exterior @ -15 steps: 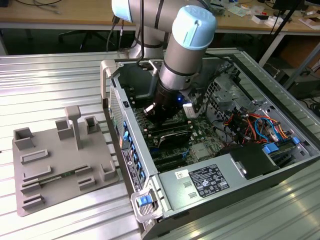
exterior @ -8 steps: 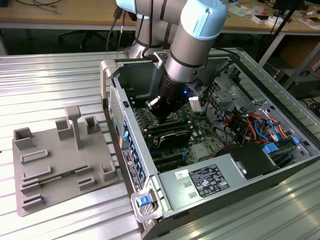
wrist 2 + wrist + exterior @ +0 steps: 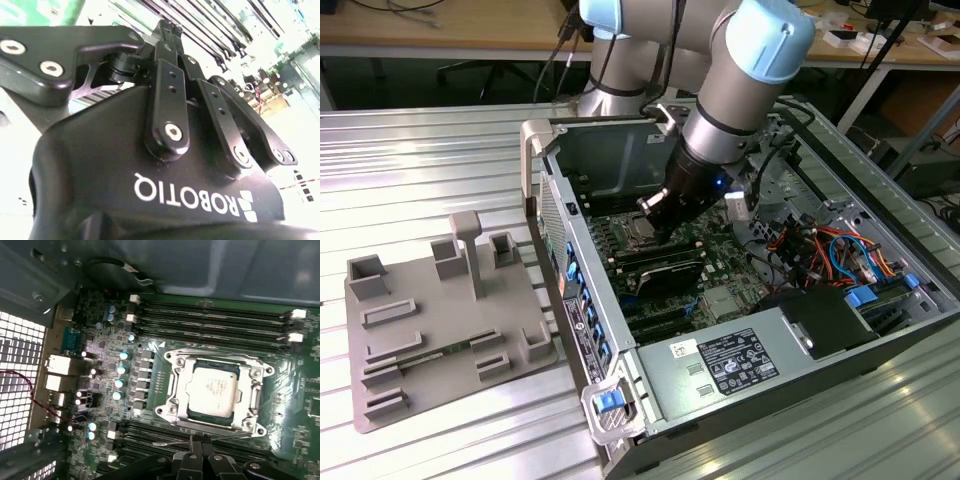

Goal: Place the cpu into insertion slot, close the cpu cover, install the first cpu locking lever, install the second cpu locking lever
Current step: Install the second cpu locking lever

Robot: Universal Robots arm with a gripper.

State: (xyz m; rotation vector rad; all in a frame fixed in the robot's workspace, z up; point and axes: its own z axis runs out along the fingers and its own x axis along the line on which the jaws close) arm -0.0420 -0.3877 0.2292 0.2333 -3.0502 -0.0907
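The cpu [image 3: 212,390], a small square chip with a silvery top, sits in the insertion slot [image 3: 167,405] on the green motherboard. The cpu cover [image 3: 183,376], a thin metal frame, lies flat around it with the chip showing through its window. A thin wire lever [image 3: 167,443] runs along the socket's edge. My gripper [image 3: 201,439] is shut, its tips pressed together just beside that edge and touching or nearly touching the wire. In the exterior view the gripper [image 3: 658,222] reaches down into the open computer case right next to the cpu [image 3: 638,233]. The second wrist view shows the shut fingertips [image 3: 170,27].
Long black memory slots [image 3: 215,320] flank the socket on both sides. Case walls, a power supply [image 3: 720,365] and bundled cables [image 3: 820,250] crowd the case. A grey fixture plate [image 3: 440,320] lies on the metal table at the exterior view's left.
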